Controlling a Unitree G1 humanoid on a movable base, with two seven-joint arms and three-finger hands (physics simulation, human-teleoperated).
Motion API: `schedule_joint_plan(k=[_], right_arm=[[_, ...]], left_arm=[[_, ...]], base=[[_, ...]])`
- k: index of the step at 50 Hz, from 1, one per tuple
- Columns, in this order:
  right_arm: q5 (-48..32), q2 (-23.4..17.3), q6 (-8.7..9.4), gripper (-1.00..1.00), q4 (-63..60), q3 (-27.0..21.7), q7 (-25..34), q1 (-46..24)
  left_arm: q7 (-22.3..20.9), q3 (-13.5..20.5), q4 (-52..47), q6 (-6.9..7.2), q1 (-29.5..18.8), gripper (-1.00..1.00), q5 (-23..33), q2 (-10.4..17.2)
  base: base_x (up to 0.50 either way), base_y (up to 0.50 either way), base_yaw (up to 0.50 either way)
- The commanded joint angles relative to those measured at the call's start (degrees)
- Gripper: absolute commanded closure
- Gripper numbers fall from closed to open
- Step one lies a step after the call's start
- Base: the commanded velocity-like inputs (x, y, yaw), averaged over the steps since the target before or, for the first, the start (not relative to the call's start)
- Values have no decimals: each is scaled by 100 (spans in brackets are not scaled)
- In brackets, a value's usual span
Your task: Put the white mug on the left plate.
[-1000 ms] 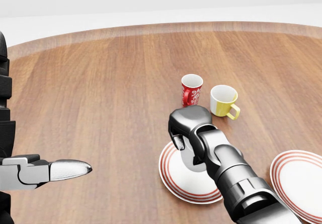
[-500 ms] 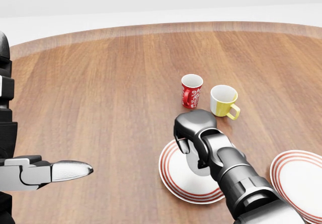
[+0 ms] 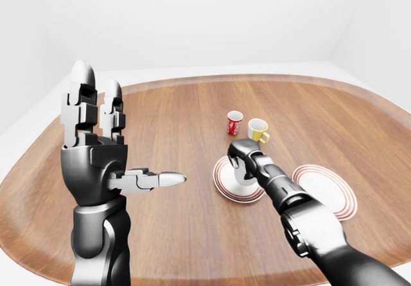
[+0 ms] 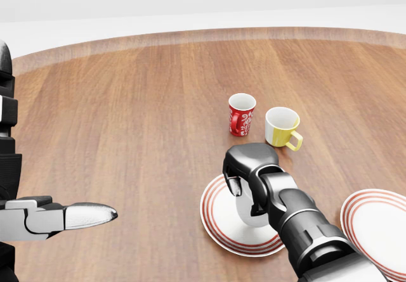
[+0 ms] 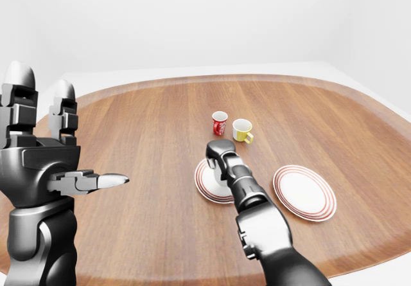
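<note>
Lower and a little to the right than one second ago, the right hand [image 4: 248, 187] now sits over the left plate [image 4: 216, 222], and the white mug [image 4: 246, 213] it carries has come down with it. Only a small white part of the mug shows under the dark fingers, close above the centre of the plate or already touching it; I cannot tell which. The fingers seem closed around the mug, but how tight the grip is does not show.

The left hand [image 3: 96, 151] is raised over the left side of the table [image 4: 127, 104], fingers spread and upright, holding nothing. It is well apart from all the crockery.

The red mug [image 4: 242, 113] and the yellow mug [image 4: 281, 127] stand just beside each other, nearer the far edge of the table than the left plate. The right plate [image 5: 305, 193] lies near the right edge, with nothing on it.

I judge the task nearly done; the mug must only be set down and released. The risk is in the release. If the fingers open while the mug is above the plate or tilted, it can drop and tip over. If a finger catches the handle or rim when the hand pulls away, the mug can be dragged off the plate. A lift toward the far edge could also knock the red mug.
</note>
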Motion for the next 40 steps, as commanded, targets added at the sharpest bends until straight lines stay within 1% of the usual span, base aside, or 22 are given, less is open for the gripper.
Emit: schedule_joint_plan(k=[1, 40], right_arm=[[-174, -22, 0, 100, -14, 31, -161, -20], [-285, -22, 0, 100, -3, 32, -231, -1]], left_arm=[[0, -4, 7, 0, 5, -95, 6, -3], [9, -5, -40, 0, -4, -95, -3, 1]], base=[[0, 0, 0], [0, 0, 0]])
